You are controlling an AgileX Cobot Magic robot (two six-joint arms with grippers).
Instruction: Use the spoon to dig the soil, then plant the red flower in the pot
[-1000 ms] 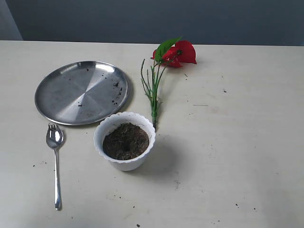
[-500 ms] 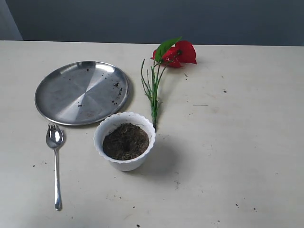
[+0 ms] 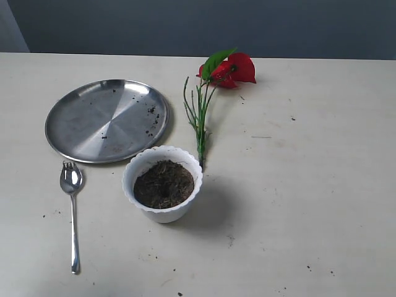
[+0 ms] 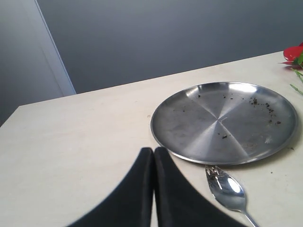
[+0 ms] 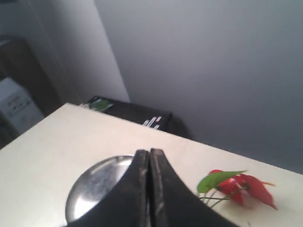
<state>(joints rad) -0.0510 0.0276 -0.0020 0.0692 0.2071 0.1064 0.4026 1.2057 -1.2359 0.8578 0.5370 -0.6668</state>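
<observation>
The white scalloped pot (image 3: 162, 183) stands near the table's middle, filled with dark crumbly soil (image 3: 164, 184). A slim silver spoon (image 3: 72, 210) lies flat to its left, bowl toward the plate; its bowl also shows in the left wrist view as spoon (image 4: 227, 190). The red flower (image 3: 230, 69) lies on the table behind the pot, its green stems reaching down to the pot's rim. My left gripper (image 4: 154, 151) is shut and empty, above the table near the spoon's bowl. My right gripper (image 5: 149, 152) is shut and empty, with the red flower (image 5: 240, 185) beyond it. Neither arm appears in the exterior view.
A large round steel plate (image 3: 106, 119) with a few soil crumbs lies behind the spoon, left of the flower stems. Scattered specks of soil dot the pale table (image 3: 297, 185). A dark wall runs behind the table's far edge.
</observation>
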